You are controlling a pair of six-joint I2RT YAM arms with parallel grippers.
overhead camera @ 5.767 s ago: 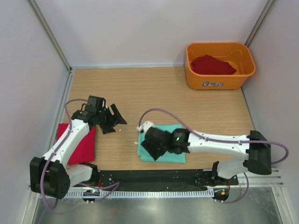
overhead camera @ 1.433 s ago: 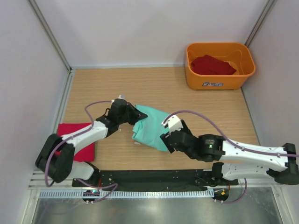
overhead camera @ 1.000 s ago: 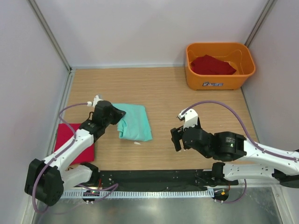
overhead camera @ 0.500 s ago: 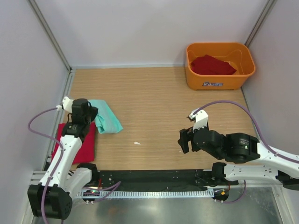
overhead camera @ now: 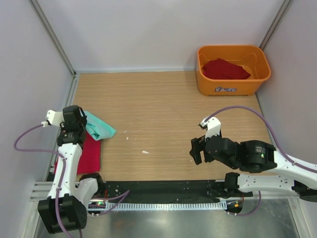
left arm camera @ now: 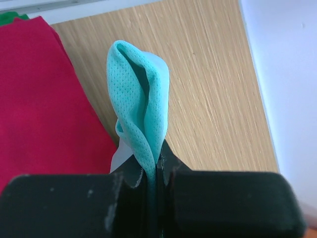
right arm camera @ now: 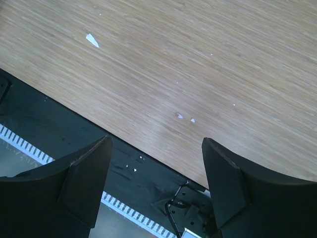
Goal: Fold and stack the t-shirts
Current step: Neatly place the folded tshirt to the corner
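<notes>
Beside your left gripper: the red t-shirt.
Overhead, you held the mint-green t-shirt, trailing right of the tool. Left wrist: jaws clamped on cloth, red just left. Right wrist: right gripper gaped empty, well away.

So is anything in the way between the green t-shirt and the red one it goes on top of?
Nothing visible does. The left gripper pinches the soft mint-green cloth t-shirt right beside the flat folded deep red cloth t-shirt, whose top shows bare in the left wrist view.
</notes>
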